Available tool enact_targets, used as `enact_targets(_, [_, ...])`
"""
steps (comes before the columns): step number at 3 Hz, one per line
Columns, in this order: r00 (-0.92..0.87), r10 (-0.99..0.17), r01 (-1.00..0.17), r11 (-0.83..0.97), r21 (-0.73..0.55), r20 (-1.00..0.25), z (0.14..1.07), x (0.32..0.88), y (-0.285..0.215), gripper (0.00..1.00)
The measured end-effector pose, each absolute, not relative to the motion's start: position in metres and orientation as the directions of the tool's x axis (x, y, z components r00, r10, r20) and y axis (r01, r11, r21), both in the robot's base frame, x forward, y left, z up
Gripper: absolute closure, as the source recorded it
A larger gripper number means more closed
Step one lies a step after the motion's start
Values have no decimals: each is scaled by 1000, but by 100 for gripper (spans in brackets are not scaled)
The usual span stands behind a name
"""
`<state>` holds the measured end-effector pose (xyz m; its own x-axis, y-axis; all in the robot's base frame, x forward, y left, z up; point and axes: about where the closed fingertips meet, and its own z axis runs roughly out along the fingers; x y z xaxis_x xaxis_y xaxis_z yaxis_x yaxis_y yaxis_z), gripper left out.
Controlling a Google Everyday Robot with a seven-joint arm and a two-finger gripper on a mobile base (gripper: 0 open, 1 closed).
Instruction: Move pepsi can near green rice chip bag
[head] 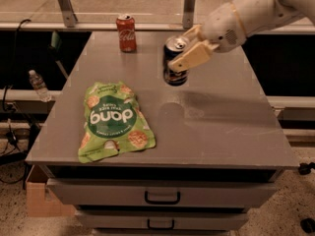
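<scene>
Grey table (221, 127) fills the room's middle. Up above it, the gripper (184, 53) squeezes the pepsi can (173, 75) in the air. The green rice chip bag (114, 121) lies down-left of the hand and says "dang" upside down. A loose squeeze could let the can slip, fall and roll. The can's own words are too dark to read.

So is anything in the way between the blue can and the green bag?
No, nothing visible. The gripper holds the pepsi can up, and only table lies between it and the bag. The red can stands farther back, aside.
</scene>
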<state>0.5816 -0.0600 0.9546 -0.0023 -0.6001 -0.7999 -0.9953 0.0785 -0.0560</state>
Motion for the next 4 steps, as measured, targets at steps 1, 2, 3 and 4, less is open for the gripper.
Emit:
enact_targets(1, [14,-623,-1000,5,-22,-782,940,562,-31,100])
enact_targets(2, [26,-650,-999,-50,9,-759,925,548,-11,100])
enact_targets(3, [45,-676,-994,-104,35,-736,911,535,8,82])
enact_targets(4, [54,-692,-991,-127,48,-719,903,530,15,59])
